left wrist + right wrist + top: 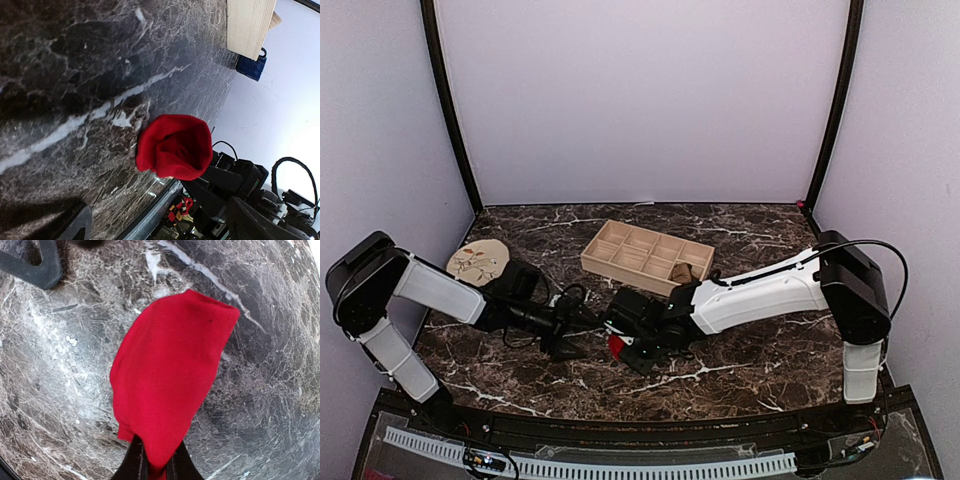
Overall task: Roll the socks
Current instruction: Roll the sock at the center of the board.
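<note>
The bright red fabric sock (165, 385), a loose fold rather than a tight roll, lies on the dark marbled desk (750, 370) towards the middle of its near edge, one end pinched in your right tool (155, 462). Your left tool (578, 335) stands spread just beside it, touching no fabric. With only that narrow pinch holding it, a lift or drag could let the open mouth flop and the fold unwind. The tools sit close together, so a hasty swing risks a knock. What looks like a tan-brown fabric bundle (682, 272) rests in the pale wooden divided tray (605, 262) behind.
</note>
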Robot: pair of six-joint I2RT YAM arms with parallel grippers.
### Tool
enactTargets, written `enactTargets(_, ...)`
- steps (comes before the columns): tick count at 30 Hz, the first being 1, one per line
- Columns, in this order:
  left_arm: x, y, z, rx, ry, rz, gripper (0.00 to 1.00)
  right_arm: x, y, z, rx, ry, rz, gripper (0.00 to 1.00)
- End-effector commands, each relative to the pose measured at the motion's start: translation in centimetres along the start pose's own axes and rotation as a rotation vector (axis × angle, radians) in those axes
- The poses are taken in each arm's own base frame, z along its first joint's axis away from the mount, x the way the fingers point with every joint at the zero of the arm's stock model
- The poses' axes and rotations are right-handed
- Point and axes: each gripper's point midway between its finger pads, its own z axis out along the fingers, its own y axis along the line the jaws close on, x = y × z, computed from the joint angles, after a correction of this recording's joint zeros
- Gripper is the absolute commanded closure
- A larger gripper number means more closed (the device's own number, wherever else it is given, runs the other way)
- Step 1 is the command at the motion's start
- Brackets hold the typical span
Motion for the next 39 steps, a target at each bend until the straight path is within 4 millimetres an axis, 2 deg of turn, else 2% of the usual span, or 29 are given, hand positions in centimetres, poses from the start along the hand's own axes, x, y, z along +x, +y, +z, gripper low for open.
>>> enactTargets(1,0.0,-1.5,0.1,0.042,0.026,-0.019,0.03,-0.9,0.7,-0.1,0.002,-0.015,-0.08,1.0)
enactTargets(13,-0.2,-2.2,0.9,0.103,0.067,-0.083,0.01,-2.1,3.3,-0.9,0.022,-0.08,-0.218,1.0)
enactTargets(22,-0.6,-2.6,1.2,0.119,0.078,-0.114,0.01,-2.1,5.6,-0.7,0.038,-0.098,-0.323,1.0)
enactTargets(30,0.1,-2.6,1.2,0.13,0.116,-0.113,0.01,-3.0,4.3,-0.4,0.142,-0.108,-0.324,1.0)
enactTargets(39,1.3,-1.0,0.8,0.109,0.138,-0.129,0.01,-4.8,2.2,-0.5,0.292,-0.137,-0.36,1.0)
